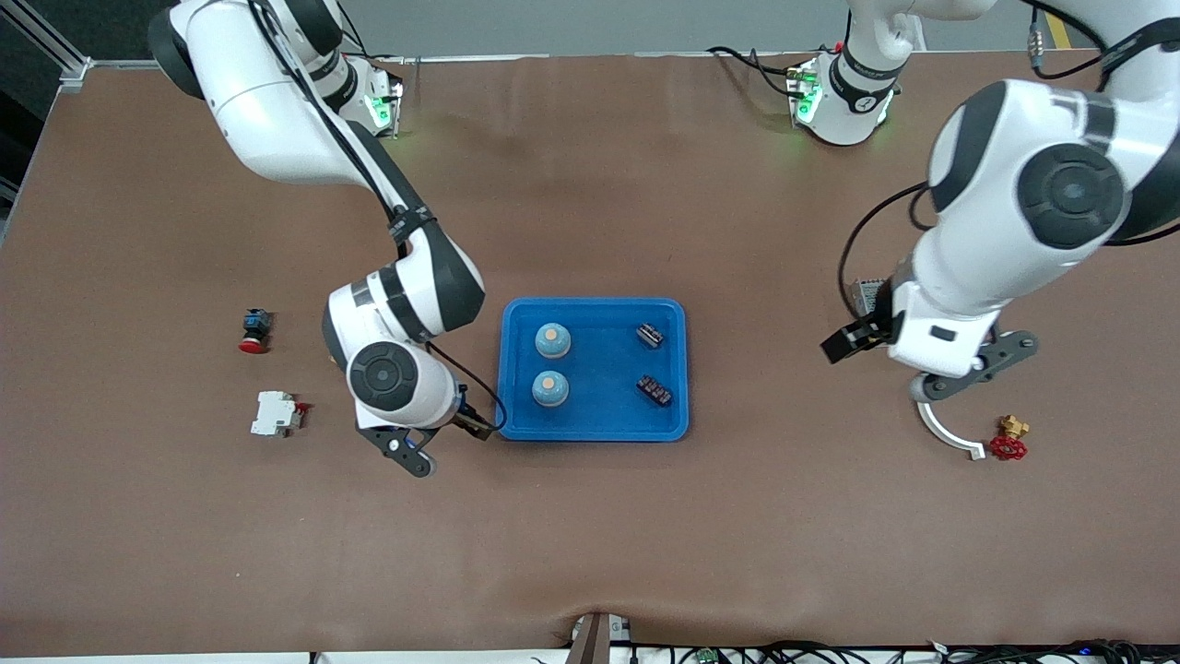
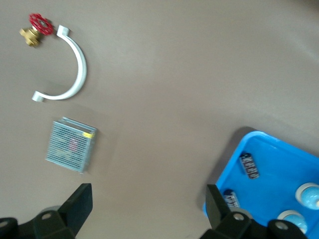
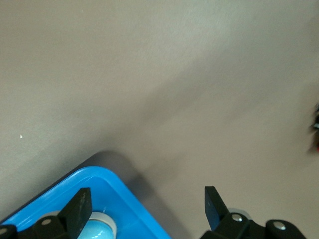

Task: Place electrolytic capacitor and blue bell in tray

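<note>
The bright-blue tray [image 1: 599,364] lies mid-table. In it sit two blue bells [image 1: 552,340] [image 1: 549,388] on the side toward the right arm's end, and two dark electrolytic capacitors [image 1: 650,335] [image 1: 654,391] on the side toward the left arm's end. My right gripper [image 1: 466,421] hangs open and empty over the tray's corner [image 3: 127,199], with one bell [image 3: 97,226] beside a fingertip. My left gripper [image 1: 853,339] is open and empty over bare table, between the tray [image 2: 279,164] and a grey mesh box. The left wrist view also shows both capacitors [image 2: 249,165] [image 2: 230,198].
Toward the left arm's end lie the grey mesh box [image 2: 70,145], a white curved clamp [image 1: 945,433] and a brass valve with a red handwheel [image 1: 1009,441]. Toward the right arm's end lie a red push button [image 1: 254,330] and a white circuit breaker [image 1: 275,413].
</note>
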Motion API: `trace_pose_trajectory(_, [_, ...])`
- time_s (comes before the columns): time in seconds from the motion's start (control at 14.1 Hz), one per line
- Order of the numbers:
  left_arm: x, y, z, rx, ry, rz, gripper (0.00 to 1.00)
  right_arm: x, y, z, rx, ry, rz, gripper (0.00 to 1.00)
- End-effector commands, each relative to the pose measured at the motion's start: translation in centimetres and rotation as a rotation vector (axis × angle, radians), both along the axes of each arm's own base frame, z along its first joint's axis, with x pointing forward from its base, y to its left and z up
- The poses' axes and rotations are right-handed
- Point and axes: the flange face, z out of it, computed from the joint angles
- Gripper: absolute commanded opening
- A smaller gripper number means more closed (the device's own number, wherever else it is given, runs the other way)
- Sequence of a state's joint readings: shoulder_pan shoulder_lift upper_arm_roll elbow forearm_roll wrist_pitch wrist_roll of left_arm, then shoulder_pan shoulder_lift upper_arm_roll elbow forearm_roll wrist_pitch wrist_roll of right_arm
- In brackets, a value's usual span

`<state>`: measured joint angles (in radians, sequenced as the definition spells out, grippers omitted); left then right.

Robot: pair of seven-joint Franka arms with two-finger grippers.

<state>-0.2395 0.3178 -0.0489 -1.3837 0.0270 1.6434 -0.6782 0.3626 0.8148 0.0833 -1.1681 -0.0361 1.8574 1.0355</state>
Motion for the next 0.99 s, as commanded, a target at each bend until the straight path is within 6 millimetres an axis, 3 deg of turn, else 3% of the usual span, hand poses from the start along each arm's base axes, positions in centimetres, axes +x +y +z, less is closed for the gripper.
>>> trace_pose_trajectory(0.0, [-0.8,3.4,1.4,-0.024,0.032,-0.086,1.0,0.7,-2.4,2.7,0.02,-0.005,0.076,1.0])
trace_pose_trajectory(0.21, [-0.2,6.9,1.6,-0.046,0.033,-0.147,1.0,1.9,-6.0,4.4,0.04,-0.021,0.154,1.0])
trace_pose_trajectory(0.57, [-0.6,14.9,2.7,-0.093,0.05,-0.247,1.0,2.6,-9.4,5.9,0.037,-0.015,0.227,1.0])
trace_pose_trajectory(0.71, [-0.8,17.1,2.4,-0.102,0.055,-0.297,1.0,2.9,-13.4,7.9,0.054,-0.005,0.333,1.0])
trace_pose_trajectory(0.92, [-1.0,18.1,2.1,-0.103,0.052,-0.294,1.0,3.4,-18.6,11.0,0.071,-0.027,0.455,1.0])
